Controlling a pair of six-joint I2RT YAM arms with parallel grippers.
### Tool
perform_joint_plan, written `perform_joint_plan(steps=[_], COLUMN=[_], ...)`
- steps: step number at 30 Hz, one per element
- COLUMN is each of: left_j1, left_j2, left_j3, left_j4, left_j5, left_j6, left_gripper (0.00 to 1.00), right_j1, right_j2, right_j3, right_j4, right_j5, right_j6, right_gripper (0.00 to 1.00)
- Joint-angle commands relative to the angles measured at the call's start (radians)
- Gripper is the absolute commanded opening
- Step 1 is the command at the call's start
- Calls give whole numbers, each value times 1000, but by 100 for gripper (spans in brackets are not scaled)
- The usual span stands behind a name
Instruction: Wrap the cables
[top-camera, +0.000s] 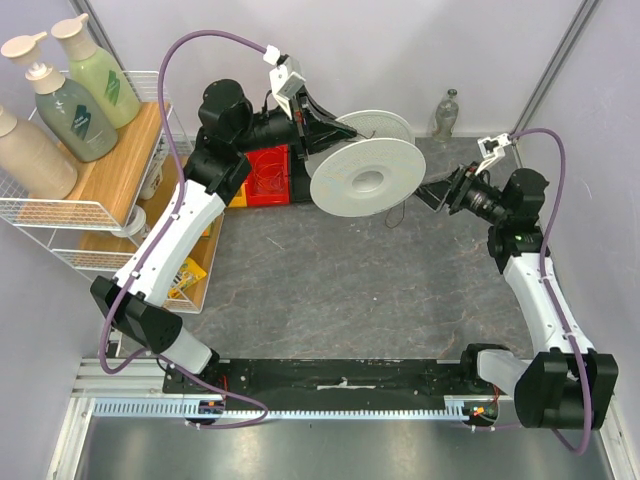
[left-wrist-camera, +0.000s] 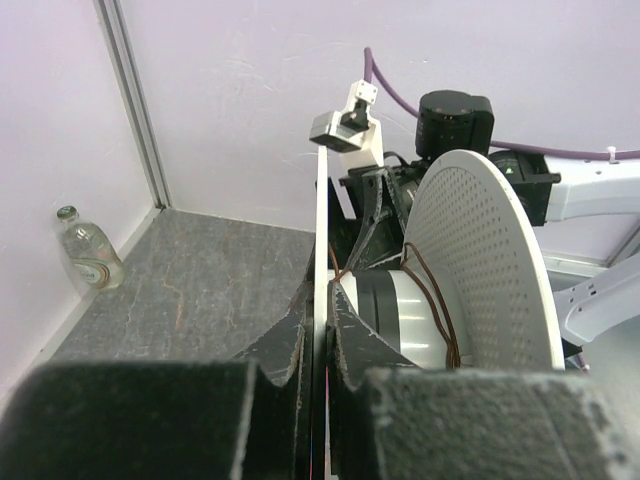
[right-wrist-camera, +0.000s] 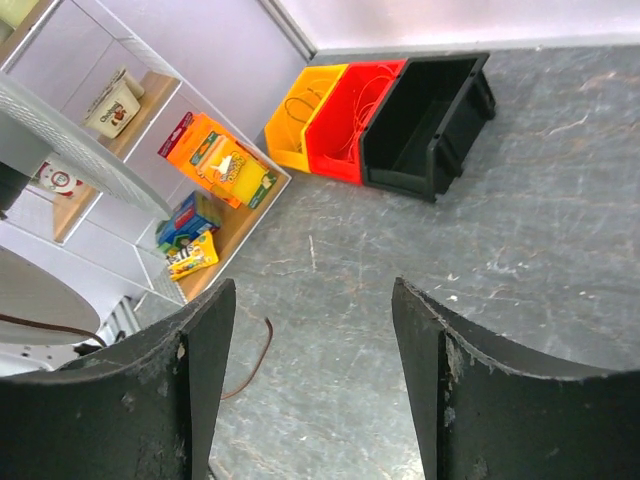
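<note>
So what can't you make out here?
Top view: where the left gripper's fingertips meet the spool, hidden by its flange.
Left wrist view: the lower part of the cable's winding, hidden by the gripper's fingers.
Right wrist view: how the cable runs behind the right gripper's finger.

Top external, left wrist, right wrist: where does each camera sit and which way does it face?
Top external: above and behind the bases, looking down on the table; both arms show, left gripper on the white spool, right gripper open.
Left wrist: on the left arm, looking along the spool toward the right arm; its fingers clamp the flange.
Right wrist: looking down toward the red bin and shelf; its open fingers frame a loose cable end.
Shared: spool in all three; red bin in top and right wrist.
</note>
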Motion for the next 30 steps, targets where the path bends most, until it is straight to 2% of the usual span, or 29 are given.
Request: perform_joint_plan(steps=[1,5,13,18,21,24,28,30], left_j1=[4,4,4,6,7,13,13,12], left_j2=[-6,-4,-3,0,3,10,16,23], left_j3=[56,53,51,50,47,47,48,47], left_j4=[102,102,101,102,102,93,68,59], left_j5=[-18,-18,-23,-28,-48,-170,-455,-544], left_j6=[-57,-55,-54,-47,-51,-80,-161,-231], left_gripper=[2,2,2,2,2,2,2,2], right_j1=[28,53,108,116,116,116,114,114], right_j2=[14,26,29,24,20,12,-20,-38], right_j3=[-19,-31,-56,-67,-70,-71,-65,-59], right_j4=[53,54,73,90,93,85,36,25], right_j5=[12,21,13,13,16,21,71,131], right_j6=[77,62,63,76,74,60,-19,-56], right_gripper=[71,69,59,45,28,1,0,0])
